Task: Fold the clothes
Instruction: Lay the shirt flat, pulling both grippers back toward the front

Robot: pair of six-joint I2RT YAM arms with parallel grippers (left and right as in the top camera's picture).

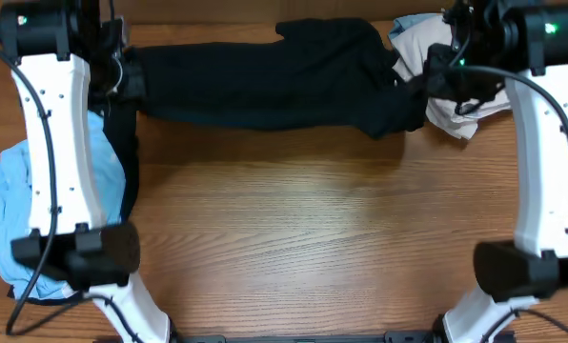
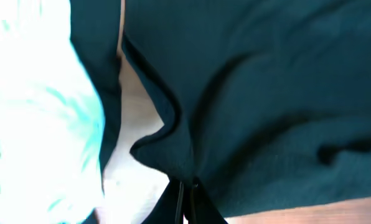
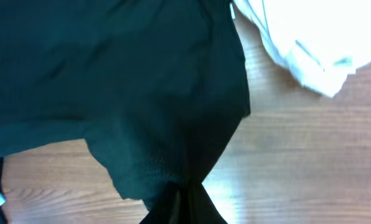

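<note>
The black T-shirt [image 1: 265, 81] is held up in the air by both tools over the far part of the desk [image 1: 303, 238], pulled out into a long band that runs from near the far left corner to near the far right corner. Its near border sags in shallow folds. The right part is bunched higher and wider than the left.

The left tool [image 2: 187, 190] is at the left end of the band. In its wrist view the two fingers are pressed close together on a gathered edge of the black cloth, and the fabric draws in to a point where they pinch it. A hem curls away from that point, with a strip of bare wood showing beside it.

The right tool [image 3: 184, 193] is at the right end of the band. Its fingers are likewise closed on the cloth, which narrows to a tuck between them and fans out upward from the grip.

A light blue shirt [image 1: 12, 205] lies crumpled at the left edge of the desk, partly under the left arm. In the left wrist view it appears washed out, just beside the black cloth. A pale garment [image 1: 460, 119] is heaped at the far right corner, near the right end of the T-shirt. From the pictures it cannot be told whether the black cloth overlaps it. The middle and near part of the desk show plain wood grain.
</note>
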